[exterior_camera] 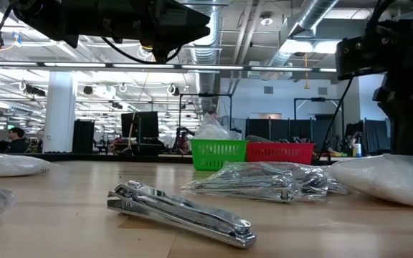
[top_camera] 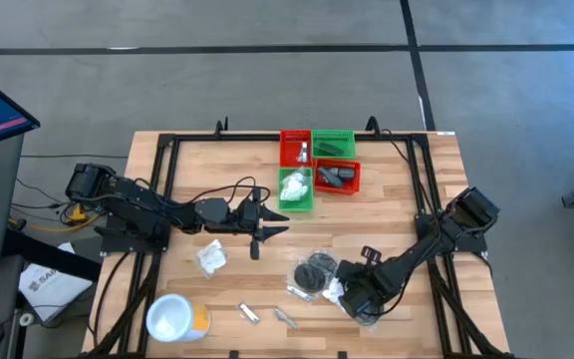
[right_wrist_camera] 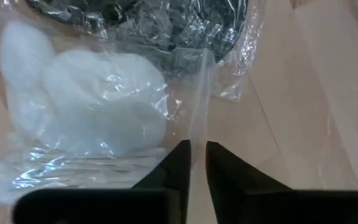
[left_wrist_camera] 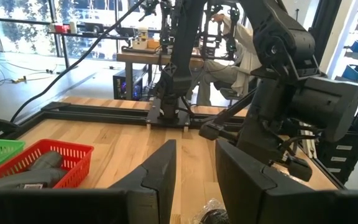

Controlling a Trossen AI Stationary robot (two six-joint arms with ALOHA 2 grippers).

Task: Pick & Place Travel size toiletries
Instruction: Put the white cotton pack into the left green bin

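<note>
1. The right claw (right_wrist_camera: pixel 193 163) is low on the near right of the tabletop (top_camera: pixel 387 199), its fingers almost together, pinching the clear wrap of a white packet (right_wrist_camera: pixel 86 124) beside the black discs (top_camera: pixel 317 271).
2. Judged step: securing the grasp; next comes a lift toward the green bin (top_camera: pixel 295 189).
3. The left claw (top_camera: pixel 267 224) hangs mid-table, part open, holding nothing.

On the counter (top_camera: pixel 387 209) four bins (top_camera: pixel 317 170) stand together at the far middle. The left pincer (top_camera: pixel 272 224) hangs just before them. Near the front edge, a tub (top_camera: pixel 172 319) stands at the left, with two nail clippers (top_camera: pixel 267 316) to its right. A packet (top_camera: pixel 211 257) lies behind the tub. The right pincer (top_camera: pixel 345 294) is down at another packet (right_wrist_camera: pixel 86 118), which touches the wrapped discs (top_camera: pixel 314 271).
</note>
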